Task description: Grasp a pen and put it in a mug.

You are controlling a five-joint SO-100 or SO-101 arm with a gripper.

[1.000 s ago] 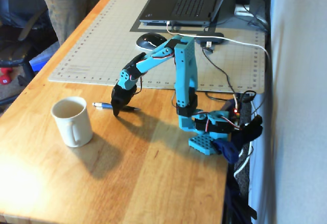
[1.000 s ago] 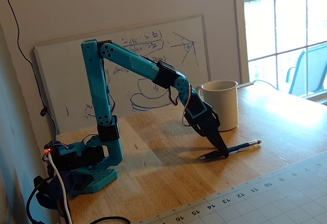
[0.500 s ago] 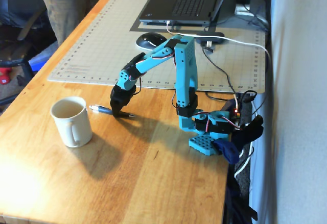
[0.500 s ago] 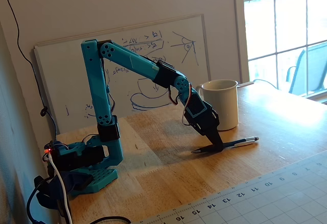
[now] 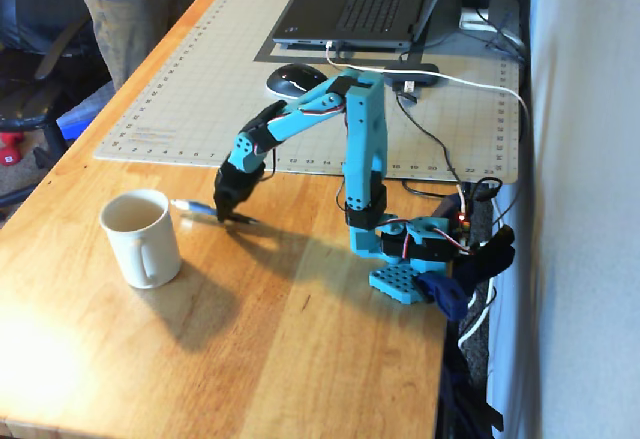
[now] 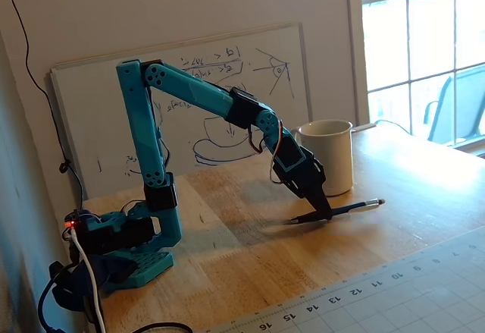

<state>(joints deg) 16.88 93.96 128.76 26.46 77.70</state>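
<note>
Hand (image 6: pixel 324 213) grips the pen (image 6: pixel 350 208) at mid-barrel, tilted with its silver end raised. Both sit just beside the mug (image 6: pixel 328 155) on the table (image 5: pixel 300 339).

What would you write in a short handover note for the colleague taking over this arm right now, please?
Gripper: shut on the pen, holding it near mid-barrel; the pen looks just clear of the wooden table, roughly level.
Mug: upright, nothing visible inside in a fixed view, standing beside the gripper, not touching it.
Done: pen grasped, lift apparently begun.
Left: raise the pen, carry it over the mug's rim, tip it in, release.
</note>
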